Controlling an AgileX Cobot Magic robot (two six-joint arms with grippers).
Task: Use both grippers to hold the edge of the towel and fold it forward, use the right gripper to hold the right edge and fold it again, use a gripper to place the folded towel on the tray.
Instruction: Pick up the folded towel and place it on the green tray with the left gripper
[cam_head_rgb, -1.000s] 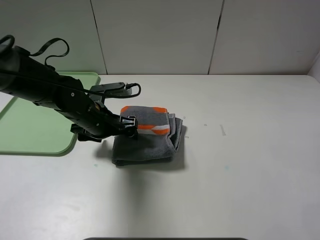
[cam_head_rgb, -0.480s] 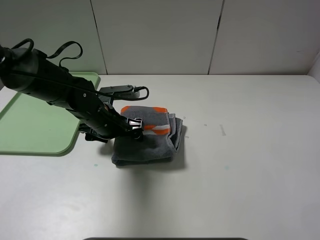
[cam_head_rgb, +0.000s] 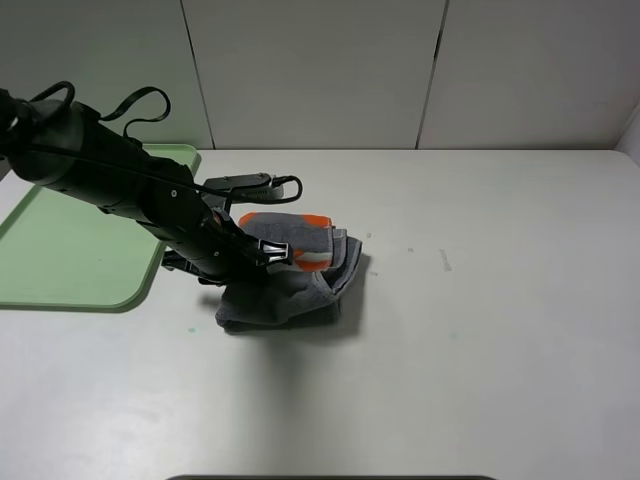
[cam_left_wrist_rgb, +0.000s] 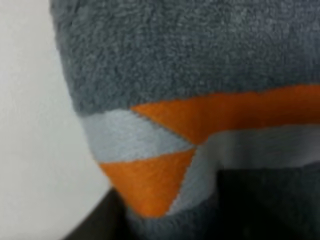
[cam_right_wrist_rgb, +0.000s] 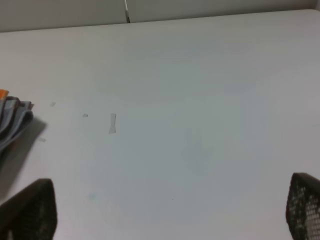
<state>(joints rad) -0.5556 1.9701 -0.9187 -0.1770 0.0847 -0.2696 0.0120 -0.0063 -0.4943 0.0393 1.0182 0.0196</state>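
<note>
The folded grey towel (cam_head_rgb: 300, 292) with orange and light stripes lies on the white table, right of the green tray (cam_head_rgb: 60, 250). My left gripper (cam_head_rgb: 272, 252) reaches in from the left and is shut on the towel's left part, which bunches up around it. The left wrist view is filled by the towel (cam_left_wrist_rgb: 190, 65) close up, with its orange stripe; the fingers are hidden. My right gripper (cam_right_wrist_rgb: 170, 220) is open and empty over bare table, right of the towel's edge (cam_right_wrist_rgb: 10, 120). The right arm is out of the exterior view.
The tray's near right corner (cam_head_rgb: 140, 298) sits close to the towel's left edge. A black cable loop (cam_head_rgb: 270, 185) runs along my left arm. A wall (cam_head_rgb: 320, 70) runs along the back of the table.
My left gripper has pushed further right into the towel. The towel has bunched up, and its right and lower edges have shifted slightly left toward the tray.
</note>
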